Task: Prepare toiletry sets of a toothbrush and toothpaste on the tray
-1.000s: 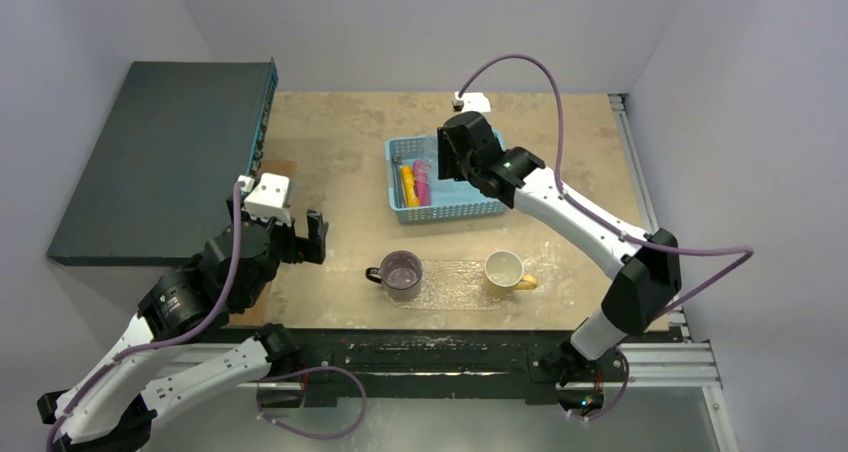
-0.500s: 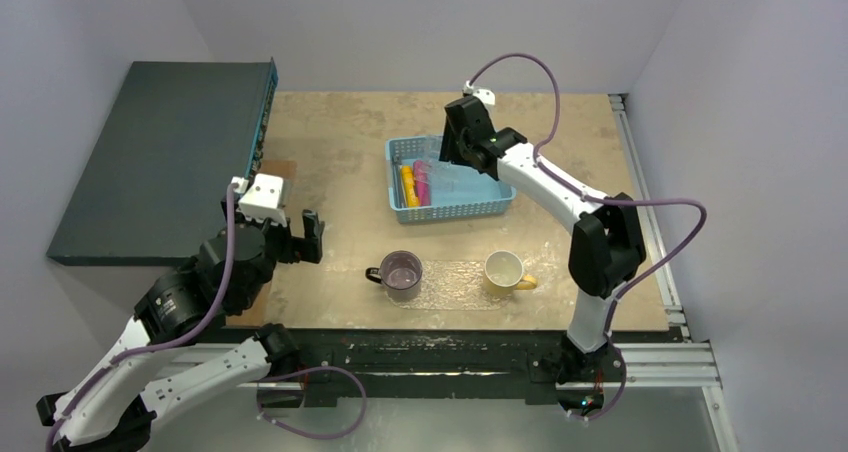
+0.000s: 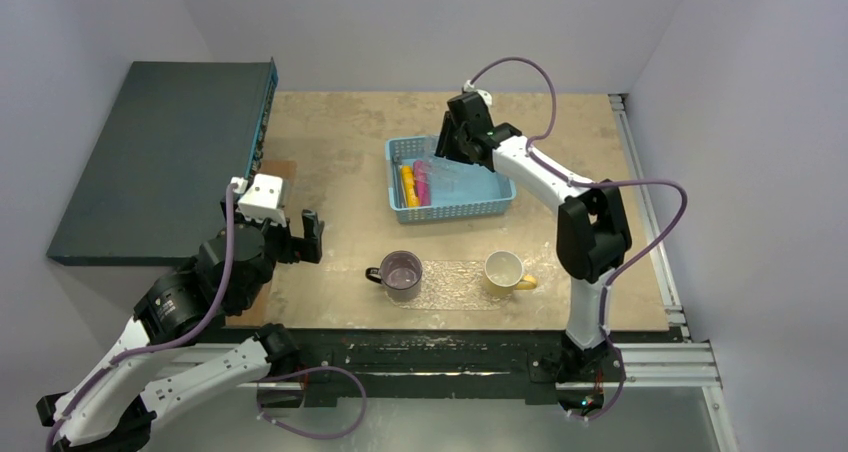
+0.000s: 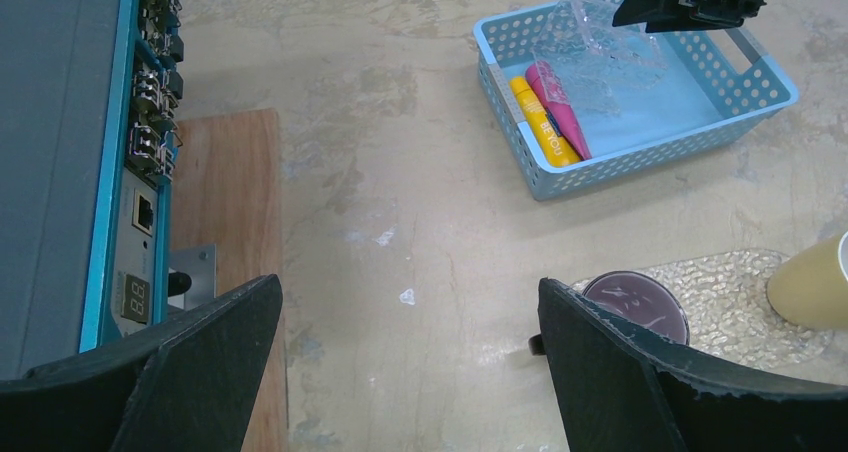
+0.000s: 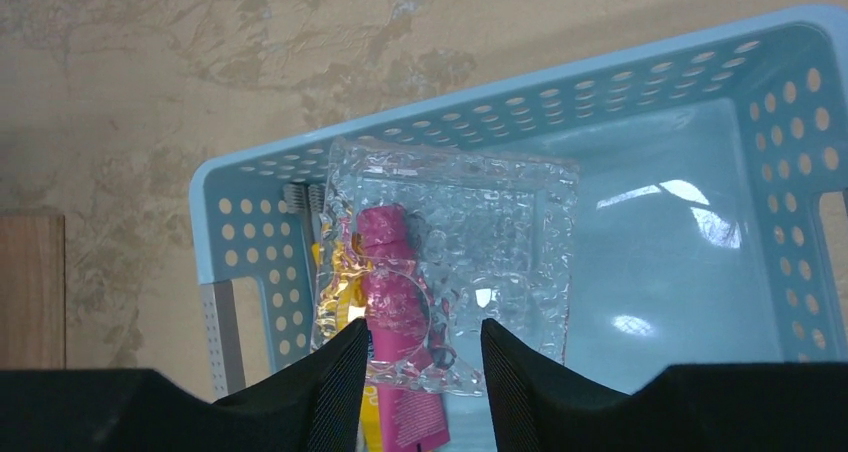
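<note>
The magenta-pink tube (image 5: 410, 422) and the yellow-orange tube (image 4: 540, 122) lie side by side at the left end of the light-blue basket (image 5: 500, 82). Pale toothbrush heads (image 5: 298, 200) show against the basket's left wall. My right gripper (image 5: 425, 327) hangs over the basket, part open and closing, above the edge of a clear crinkled plastic piece (image 5: 500, 232) that lies over the tubes. The clear glittery tray (image 3: 455, 284) lies on the table near the front. My left gripper (image 4: 410, 292) is open and empty, high over the table to the left of the tray.
A purple mug (image 3: 402, 272) stands on the tray's left end and a yellow mug (image 3: 505, 270) on its right end. A dark box with a teal edge (image 3: 160, 152) fills the left side. A wooden board (image 4: 230, 222) lies beside it.
My right arm has folded up, its elbow swinging in toward the table. Its gripper has shifted slightly left over the basket, and the clear piece now shows below it. The left arm has barely moved.
</note>
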